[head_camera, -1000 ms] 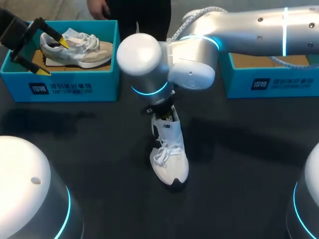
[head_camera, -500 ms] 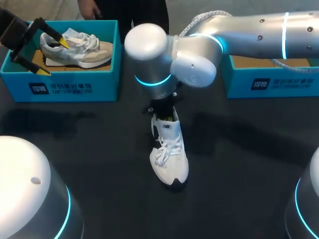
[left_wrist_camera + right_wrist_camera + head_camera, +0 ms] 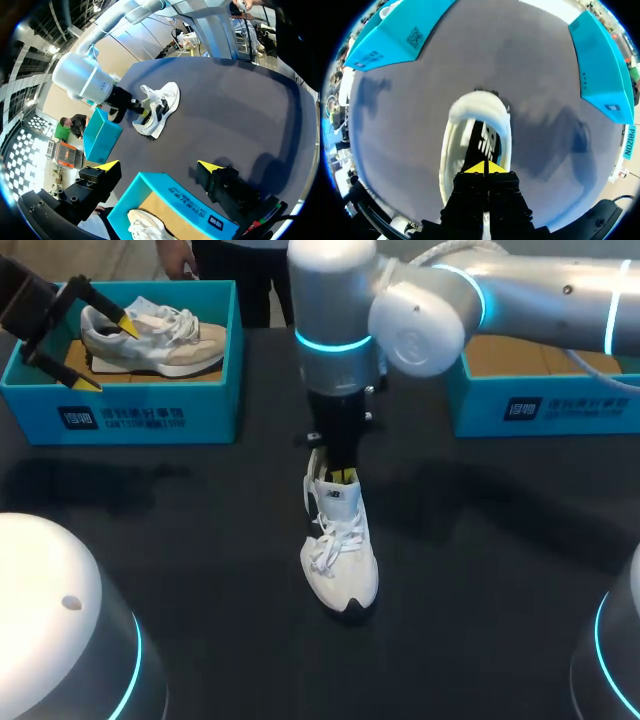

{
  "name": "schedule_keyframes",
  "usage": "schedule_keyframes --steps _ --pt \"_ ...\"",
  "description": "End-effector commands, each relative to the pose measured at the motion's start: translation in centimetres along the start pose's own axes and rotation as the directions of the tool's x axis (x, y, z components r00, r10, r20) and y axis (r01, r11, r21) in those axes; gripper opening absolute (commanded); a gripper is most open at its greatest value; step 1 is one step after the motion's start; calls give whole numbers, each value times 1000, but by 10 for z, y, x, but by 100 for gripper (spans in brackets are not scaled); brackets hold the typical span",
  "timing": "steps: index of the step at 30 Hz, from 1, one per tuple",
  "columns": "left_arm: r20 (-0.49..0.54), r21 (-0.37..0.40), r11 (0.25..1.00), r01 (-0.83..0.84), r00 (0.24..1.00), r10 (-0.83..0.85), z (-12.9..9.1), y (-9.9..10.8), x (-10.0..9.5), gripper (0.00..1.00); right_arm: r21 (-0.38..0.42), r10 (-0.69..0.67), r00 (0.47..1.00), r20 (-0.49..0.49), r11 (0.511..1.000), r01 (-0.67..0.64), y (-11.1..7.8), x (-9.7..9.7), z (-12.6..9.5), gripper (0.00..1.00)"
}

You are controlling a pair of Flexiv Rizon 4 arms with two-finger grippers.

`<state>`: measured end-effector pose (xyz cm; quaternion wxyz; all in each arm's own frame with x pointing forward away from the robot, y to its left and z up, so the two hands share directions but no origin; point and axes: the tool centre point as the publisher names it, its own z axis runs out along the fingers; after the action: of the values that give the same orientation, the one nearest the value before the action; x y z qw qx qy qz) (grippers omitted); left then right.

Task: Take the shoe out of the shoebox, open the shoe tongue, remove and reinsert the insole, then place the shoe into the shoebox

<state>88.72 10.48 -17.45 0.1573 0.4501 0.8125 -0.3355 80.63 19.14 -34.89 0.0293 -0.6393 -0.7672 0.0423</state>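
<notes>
A white lace-up shoe [image 3: 340,555] stands on the dark table, toe toward me. My right gripper [image 3: 343,476] points straight down into its heel opening, fingers shut. In the right wrist view the joined yellow tips [image 3: 485,167] sit at the heel end of the shoe [image 3: 455,150], over the dark insole [image 3: 487,140]; nothing shows pinched between them. My left gripper [image 3: 108,355] hangs open over the left blue shoebox [image 3: 150,415], which holds a second, beige-and-white shoe [image 3: 160,340]. In the left wrist view the open gripper [image 3: 159,166] is above that box [image 3: 185,197].
A second blue shoebox [image 3: 545,405] stands at the back right, its brown bottom showing. My right arm [image 3: 480,300] spans the back of the table above it. The white shoe [image 3: 157,107] has bare dark tabletop [image 3: 200,540] on all sides.
My right arm's wrist has swung back and upright, so the gripper now stands vertical over the heel. The white shoe and my left arm have not moved.
</notes>
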Motion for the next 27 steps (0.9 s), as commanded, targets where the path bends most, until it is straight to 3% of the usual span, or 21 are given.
schedule_keyframes --steps 1,14,15,16,20,21,27 --pt "-3 -2 1000 0 1000 0 -1 -1 0 100 31 -4 1000 -20 1000 5 -3 -1 -3 0" --pt "-3 -2 1000 0 1000 0 -1 -1 0 100 141 -27 999 -35 989 32 -22 23 -8 2" --pt "-3 -2 1000 0 1000 0 -1 -1 0 100 141 -28 999 -38 989 33 -23 24 -8 25" --pt "-3 -2 1000 0 1000 0 -1 -1 0 100 146 -30 999 -40 989 35 -23 25 -7 38" --pt "-3 -2 1000 0 1000 0 -1 -1 0 100 145 -24 999 -44 989 31 -23 25 -2 50" --pt "-3 -2 1000 0 1000 0 -1 -1 0 100 144 -22 999 -44 989 28 -23 25 -2 100" --pt "-3 -2 1000 0 1000 0 -1 -1 0 100 157 -14 999 -38 987 20 -24 23 0 100"
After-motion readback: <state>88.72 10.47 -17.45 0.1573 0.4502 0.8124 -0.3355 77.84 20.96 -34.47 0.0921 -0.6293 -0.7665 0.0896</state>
